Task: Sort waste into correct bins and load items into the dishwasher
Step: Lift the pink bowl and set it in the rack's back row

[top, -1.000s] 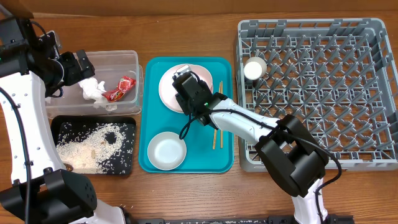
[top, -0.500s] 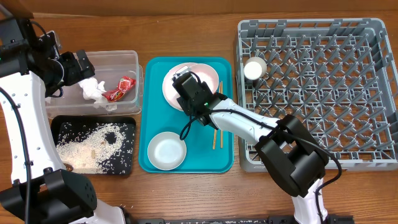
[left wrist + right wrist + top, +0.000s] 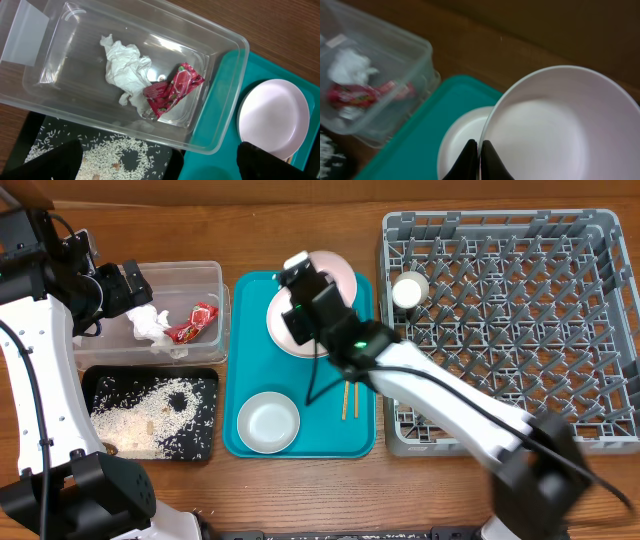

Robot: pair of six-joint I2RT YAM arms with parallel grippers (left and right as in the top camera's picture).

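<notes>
Tissue (image 3: pixel 125 70), wrapper (image 3: pixel 172 90) in tub (image 3: pixel 234 52); right fingers (image 3: pixel 469 161) pinch pink bowl (image 3: pixel 545 130), left fingers (image 3: pixel 50 162) spread.

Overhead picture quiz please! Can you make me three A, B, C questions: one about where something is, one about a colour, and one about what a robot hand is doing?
1. Where is the red wrapper?
A) on the black tray
B) in the clear tub
C) in the grey rack

2. What colour is the tray under the small white bowl?
A) teal
B) yellow
C) purple

3. What is the right gripper doing?
A) hanging open and empty
B) holding chopsticks
C) pinching the rim of the pink bowl

Answers:
1 B: the wrapper lies beside the tissue inside the tub.
2 A: the bowl sits on the teal tray.
3 C: the right wrist view shows it closed on the bowl's rim.
</notes>
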